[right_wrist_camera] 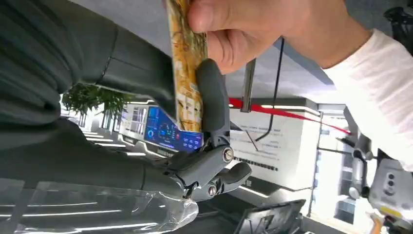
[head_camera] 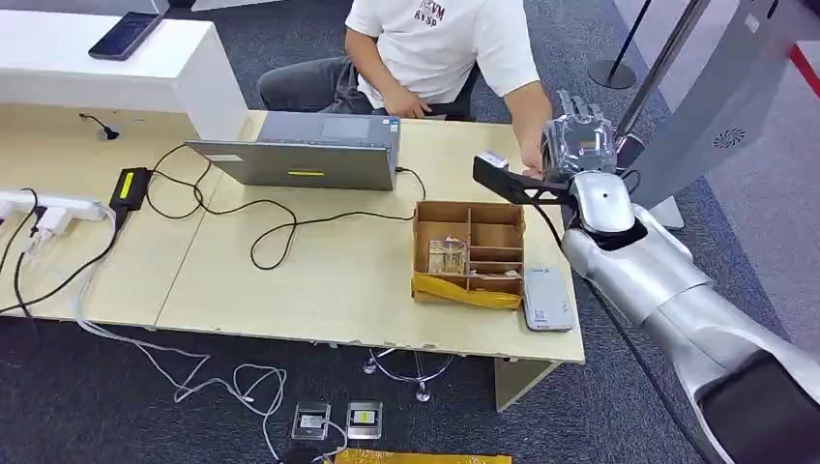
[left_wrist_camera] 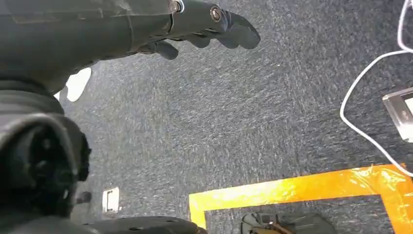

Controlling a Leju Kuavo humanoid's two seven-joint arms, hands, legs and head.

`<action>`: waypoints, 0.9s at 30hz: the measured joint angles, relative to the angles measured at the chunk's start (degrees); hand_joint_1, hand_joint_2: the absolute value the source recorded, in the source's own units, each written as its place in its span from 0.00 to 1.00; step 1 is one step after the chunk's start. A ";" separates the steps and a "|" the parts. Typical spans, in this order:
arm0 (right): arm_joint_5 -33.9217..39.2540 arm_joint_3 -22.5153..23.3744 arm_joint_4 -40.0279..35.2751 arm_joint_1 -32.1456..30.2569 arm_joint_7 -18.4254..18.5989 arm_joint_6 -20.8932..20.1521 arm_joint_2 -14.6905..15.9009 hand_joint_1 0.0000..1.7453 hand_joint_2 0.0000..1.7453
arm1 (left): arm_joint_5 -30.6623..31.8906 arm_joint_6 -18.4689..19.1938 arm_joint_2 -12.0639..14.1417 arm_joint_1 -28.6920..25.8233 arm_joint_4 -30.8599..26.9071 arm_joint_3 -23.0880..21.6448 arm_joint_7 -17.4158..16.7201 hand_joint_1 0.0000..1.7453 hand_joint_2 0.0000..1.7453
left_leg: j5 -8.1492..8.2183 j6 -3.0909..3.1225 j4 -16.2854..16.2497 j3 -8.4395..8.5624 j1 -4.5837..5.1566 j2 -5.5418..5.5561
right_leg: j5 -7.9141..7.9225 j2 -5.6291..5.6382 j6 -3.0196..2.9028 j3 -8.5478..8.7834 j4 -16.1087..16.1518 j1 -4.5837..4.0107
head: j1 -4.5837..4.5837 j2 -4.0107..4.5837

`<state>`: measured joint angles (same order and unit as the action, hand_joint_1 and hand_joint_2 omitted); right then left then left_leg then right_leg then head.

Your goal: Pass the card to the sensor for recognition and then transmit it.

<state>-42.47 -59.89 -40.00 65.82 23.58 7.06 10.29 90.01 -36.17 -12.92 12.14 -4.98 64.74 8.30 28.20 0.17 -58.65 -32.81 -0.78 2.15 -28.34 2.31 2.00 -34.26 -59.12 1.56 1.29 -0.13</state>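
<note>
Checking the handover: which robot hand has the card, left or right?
The right robot hand: it pinches the card between thumb and finger, with a person's hand gripping the card's other end. The left robot hand hangs over carpet, holding nothing.

- box on table, right of centre
- sensor on table, touching box's right side, at front right corner
- laptop behind and left of box, near far edge
- adapter left of laptop; power strip further left
- phone on counter, far left
- person behind table, past laptop
- right hand raised beyond table's right end, behind box
- card between right hand's fingers and person's hand
- left hand over floor
</note>
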 joint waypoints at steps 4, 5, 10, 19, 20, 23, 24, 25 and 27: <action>1.25 -0.04 1.86 -0.59 0.13 3.02 0.04 0.00 1.00 | 0.00 0.33 -0.09 0.00 0.00 -0.35 -0.72 0.00 0.00 | 0.00 0.00 0.00 0.01 0.00 -0.02 | 0.00 0.04 0.00 -0.01 0.00 0.00 | 0.02 0.02; 1.77 0.02 2.01 -0.92 -0.18 4.35 0.09 0.00 1.00 | 0.00 0.37 -0.11 0.00 0.00 -0.44 -0.94 0.00 0.00 | 0.00 0.00 0.00 0.01 0.00 -0.04 | 0.00 0.05 0.00 -0.01 0.00 0.00 | 0.00 0.00; 5.24 0.83 2.34 -1.79 -2.57 9.39 0.28 0.00 1.00 | 0.00 0.44 -0.28 0.00 0.00 -1.44 -1.46 0.00 0.00 | 0.00 0.00 0.00 0.02 0.00 -0.07 | 0.00 0.07 0.00 -0.02 0.00 0.00 | 0.02 0.00; 19.28 6.21 -13.61 -10.96 -9.38 16.04 2.30 0.00 1.00 | -0.02 0.09 -0.26 -0.33 0.00 -1.38 -0.35 0.00 0.00 | 0.01 -0.01 0.00 0.05 -0.03 -0.04 | -0.02 0.05 -0.03 0.02 0.01 -0.05 | 0.04 0.02; 20.73 6.69 -17.24 -13.00 -10.43 15.45 2.80 0.00 1.00 | -0.04 0.06 -0.22 -0.45 0.00 -1.35 -0.15 0.00 0.00 | 0.02 -0.02 0.00 0.05 -0.03 -0.04 | -0.03 0.05 -0.04 0.01 0.01 -0.05 | 0.00 0.02; 24.37 7.45 -27.36 -18.35 -14.21 11.76 4.43 0.00 1.00 | -0.26 0.02 0.02 -0.80 0.00 -0.96 0.72 0.00 0.00 | 0.04 -0.04 0.00 0.05 -0.04 -0.08 | -0.04 0.07 -0.06 0.00 0.01 -0.06 | 0.04 0.02; 24.63 7.50 -30.11 -19.90 -14.62 11.01 4.88 0.00 1.00 | -0.33 -0.02 0.09 -0.91 0.00 -0.79 0.96 0.00 0.00 | 0.05 -0.04 0.01 0.04 -0.04 -0.08 | -0.05 0.07 -0.06 -0.01 0.02 -0.06 | -0.02 0.02; 24.44 7.61 -32.75 -21.19 -14.99 10.34 5.40 0.00 1.00 | -0.46 -0.15 0.17 -1.04 0.00 -0.48 1.33 0.00 0.00 | 0.05 -0.04 0.01 0.04 -0.03 -0.07 | -0.05 0.07 -0.06 -0.01 0.02 -0.06 | 0.04 0.02; 23.93 7.80 -36.51 -23.22 -15.36 9.71 6.12 0.00 1.00 | -0.48 -0.37 0.31 -1.30 0.00 0.17 1.86 0.00 0.00 | 0.05 -0.05 0.01 0.05 -0.03 -0.08 | -0.05 0.07 -0.06 0.00 0.02 -0.06 | 0.02 0.02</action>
<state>-18.54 -52.08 -76.51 42.60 8.22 16.77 16.42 89.53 -36.54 -12.61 10.84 -4.98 64.91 10.16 28.25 0.12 -58.64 -32.76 -0.82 2.07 -28.39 2.38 1.94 -34.26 -59.09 1.50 1.31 -0.11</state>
